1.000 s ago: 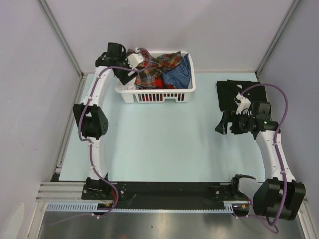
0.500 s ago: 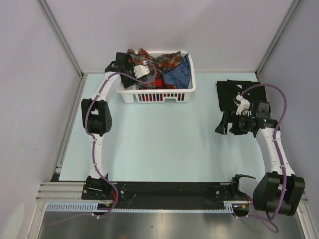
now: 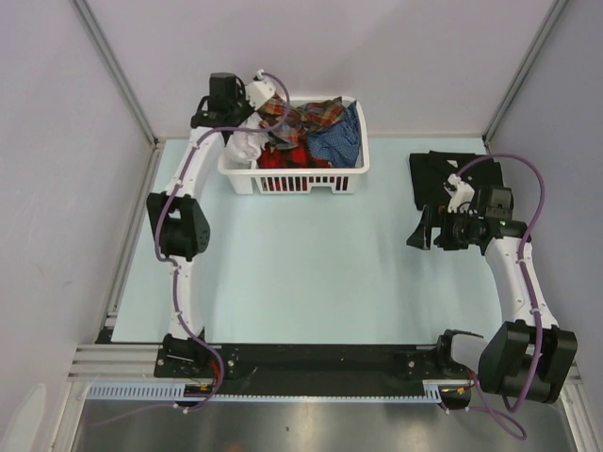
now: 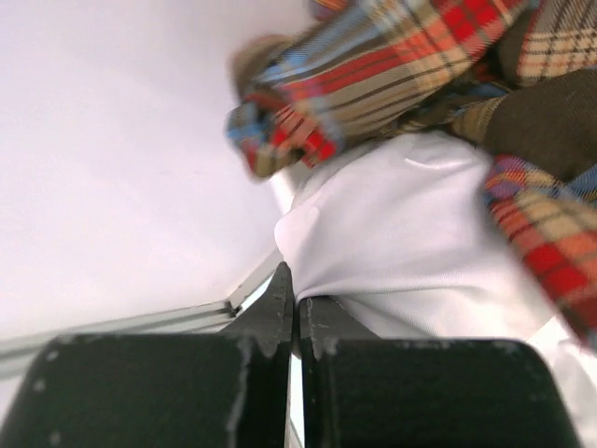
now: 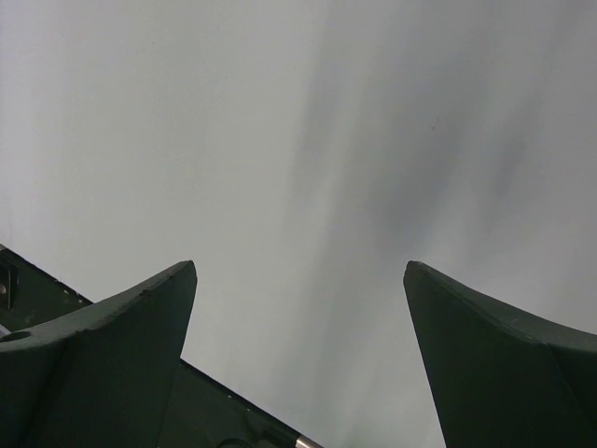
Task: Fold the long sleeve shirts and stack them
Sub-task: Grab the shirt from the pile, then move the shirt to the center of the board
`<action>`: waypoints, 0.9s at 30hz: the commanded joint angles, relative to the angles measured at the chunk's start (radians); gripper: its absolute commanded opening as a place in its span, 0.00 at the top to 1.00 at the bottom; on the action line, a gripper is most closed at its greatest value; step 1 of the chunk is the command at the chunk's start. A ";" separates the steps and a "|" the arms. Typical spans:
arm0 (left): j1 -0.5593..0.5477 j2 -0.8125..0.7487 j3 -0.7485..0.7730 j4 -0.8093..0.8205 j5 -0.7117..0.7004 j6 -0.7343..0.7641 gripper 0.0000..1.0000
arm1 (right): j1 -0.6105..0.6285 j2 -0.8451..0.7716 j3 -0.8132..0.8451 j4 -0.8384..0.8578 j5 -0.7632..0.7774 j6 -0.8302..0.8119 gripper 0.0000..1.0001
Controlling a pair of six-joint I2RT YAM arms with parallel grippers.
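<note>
In the left wrist view my left gripper (image 4: 297,297) is shut on a fold of the white long sleeve shirt (image 4: 401,233), with a plaid shirt (image 4: 392,65) lying over it. From above, the left gripper (image 3: 247,122) hangs over the back left corner of the basket, and the white shirt (image 3: 247,147) bulges over the rim there. Plaid (image 3: 303,117) and blue (image 3: 341,141) shirts fill the basket. A black shirt (image 3: 439,173) lies flat at the back right. My right gripper (image 3: 424,231) stands open and empty just in front of it; its wrist view shows the gripper (image 5: 298,280) against bare grey.
The white slatted basket (image 3: 301,181) stands at the back middle of the pale green table (image 3: 311,273). Grey walls close in the left, back and right sides. A black rail with both arm bases runs along the near edge.
The left gripper dipped into the basket's left end, shut on the white shirt and pulled it up towards the left rim. The right arm has barely moved.
</note>
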 commanded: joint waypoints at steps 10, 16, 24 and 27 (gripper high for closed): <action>-0.025 -0.593 0.063 -0.086 0.268 -0.402 1.00 | -0.008 0.069 0.184 -0.001 -0.041 -0.014 0.00; -0.093 -0.745 -0.041 -0.204 0.548 -0.506 0.98 | -0.008 0.117 0.250 -0.023 -0.086 -0.020 0.00; -0.208 -0.934 -0.579 -0.310 0.751 -0.459 0.01 | 0.000 0.142 0.268 -0.063 -0.103 -0.060 0.00; -0.141 -1.032 -0.849 -0.252 0.764 -0.469 0.01 | 0.029 0.152 0.275 -0.109 -0.094 -0.103 0.00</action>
